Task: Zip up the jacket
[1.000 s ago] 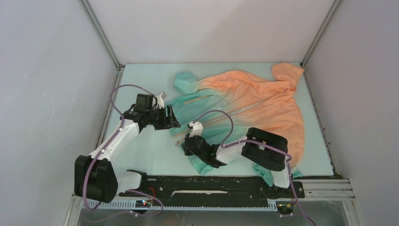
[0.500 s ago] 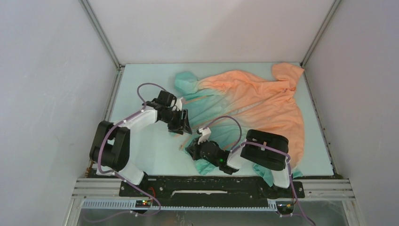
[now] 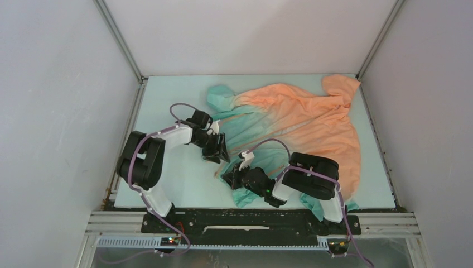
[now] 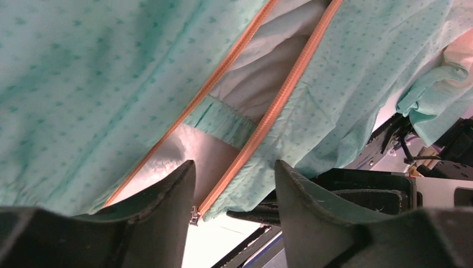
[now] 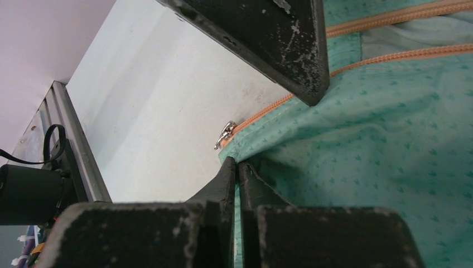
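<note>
Jacket lies spread on the counter, teal hem toward the arm bases. Nearest: right end effector, low at the hem's corner, fingers pressed together with a fold of teal fabric pinched between them. Just beyond its tips: small metal zipper pull at the bottom end of an orange zipper tape, resting on bare counter. Next out: left end effector, fingers moderately apart, gripping nothing, poised over that tape end. Two orange tapes run apart, pale lining between. Farther back the fabric fades to orange; hood sits at the far right corner.
</note>
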Motion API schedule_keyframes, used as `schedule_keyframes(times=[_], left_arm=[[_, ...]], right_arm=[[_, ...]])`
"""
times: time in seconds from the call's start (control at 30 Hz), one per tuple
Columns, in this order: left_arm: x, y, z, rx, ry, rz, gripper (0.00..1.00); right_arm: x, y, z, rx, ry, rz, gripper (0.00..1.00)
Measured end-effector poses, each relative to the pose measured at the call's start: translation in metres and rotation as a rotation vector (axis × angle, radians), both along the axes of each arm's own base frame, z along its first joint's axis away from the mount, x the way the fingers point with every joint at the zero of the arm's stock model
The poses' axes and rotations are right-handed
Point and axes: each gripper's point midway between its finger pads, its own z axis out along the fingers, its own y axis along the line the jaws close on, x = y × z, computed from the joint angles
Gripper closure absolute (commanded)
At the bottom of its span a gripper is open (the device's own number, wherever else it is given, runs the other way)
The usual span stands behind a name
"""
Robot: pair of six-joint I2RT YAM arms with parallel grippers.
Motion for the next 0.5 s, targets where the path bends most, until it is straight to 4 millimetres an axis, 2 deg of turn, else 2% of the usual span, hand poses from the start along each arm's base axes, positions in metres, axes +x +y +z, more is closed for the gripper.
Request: schedule_keyframes(times=[0.07, 0.23, 0.27, 0.3, 0.37, 0.5], left_arm=[[0.0002, -0.0038, -0.0009, -0.022, 0.01, -0.001, 0.55], [0.0022, -0.0086, 0.0004, -0.05, 0.012, 0.001, 0.64], [0.0028, -0.0092, 0.0007, -0.053, 0.01, 0.003, 0.63], [0.0033, -0.0098, 0.0013, -0.057, 0.008, 0.002, 0.57], [0.0037, -0.0107, 0.002, -0.063, 0.006, 0.001, 0.4], [0.0045, -0.0095, 0.0006, -0.052, 0.004, 0.006, 0.39]], right_arm=[[-0.0006, 0.0006, 0.0008, 0.005, 0.002, 0.003, 1.0], [-0.0015, 0.0007, 0.0001, 0.006, 0.01, 0.005, 1.0], [-0.0017, 0.0006, -0.0004, 0.007, 0.016, 0.003, 1.0], [-0.0019, 0.0006, -0.0007, 0.008, 0.02, 0.002, 1.0], [-0.0023, 0.0001, -0.002, 0.006, 0.029, -0.001, 1.0], [-0.0031, -0.0008, -0.0043, 0.003, 0.048, -0.007, 1.0]])
